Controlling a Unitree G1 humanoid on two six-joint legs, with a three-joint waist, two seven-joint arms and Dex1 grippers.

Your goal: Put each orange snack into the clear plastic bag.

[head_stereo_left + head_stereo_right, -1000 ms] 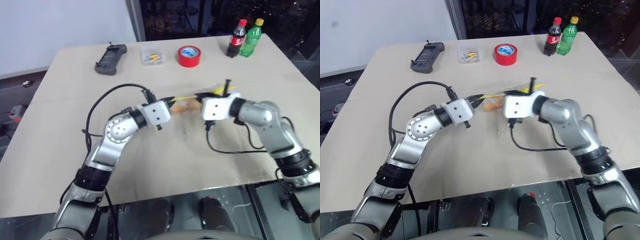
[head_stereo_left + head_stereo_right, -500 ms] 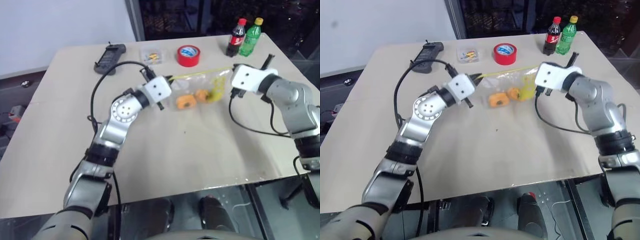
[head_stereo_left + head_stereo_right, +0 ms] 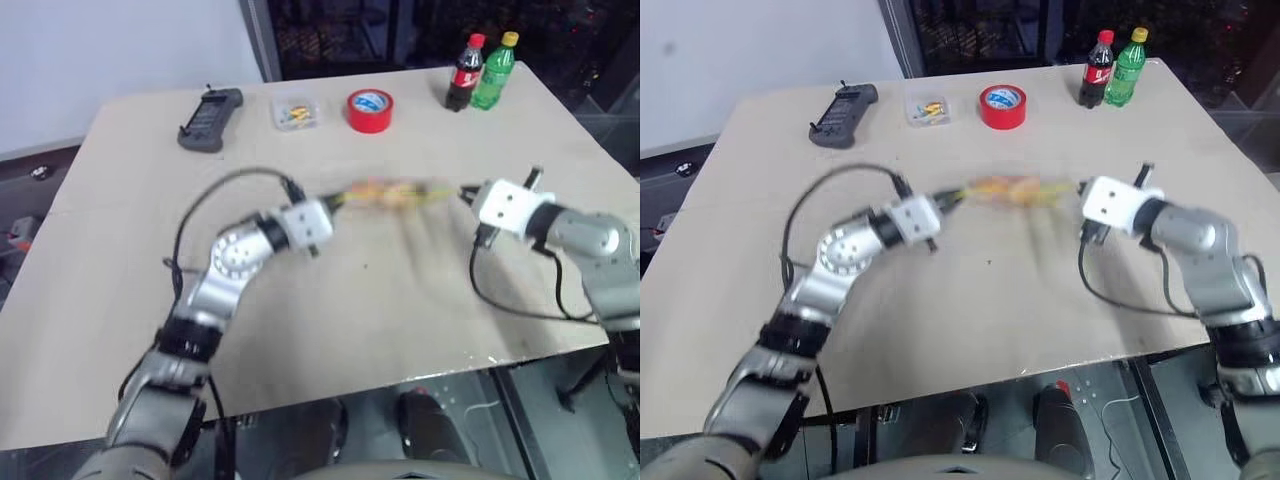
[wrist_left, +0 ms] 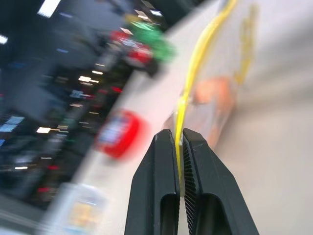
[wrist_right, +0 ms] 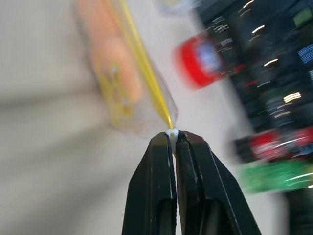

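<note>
The clear plastic bag [image 3: 385, 192] hangs stretched and motion-blurred between my two grippers above the middle of the table. Both orange snacks [image 4: 215, 93] show through its film, side by side below the yellow seal strip [image 4: 195, 63]. My left gripper [image 3: 335, 200] is shut on the strip's left end, with the jaws pinched tight on it in the left wrist view [image 4: 177, 134]. My right gripper [image 3: 463, 192] is shut on the bag's right corner, where the strip ends [image 5: 172, 133]. The snacks [image 5: 117, 63] and the bag's yellow print lie just beyond its tips.
Along the table's far edge stand a black handheld device [image 3: 208, 118], a small clear box [image 3: 297, 112], a red tape roll [image 3: 369, 110], a cola bottle [image 3: 459, 73] and a green bottle [image 3: 496, 70]. Bare tabletop [image 3: 380, 300] lies under and in front of the bag.
The grippers, close together a second ago, have spread apart and pulled the bag taut. Over the last half second both came nearer with it, and the bag is now blurred.
</note>
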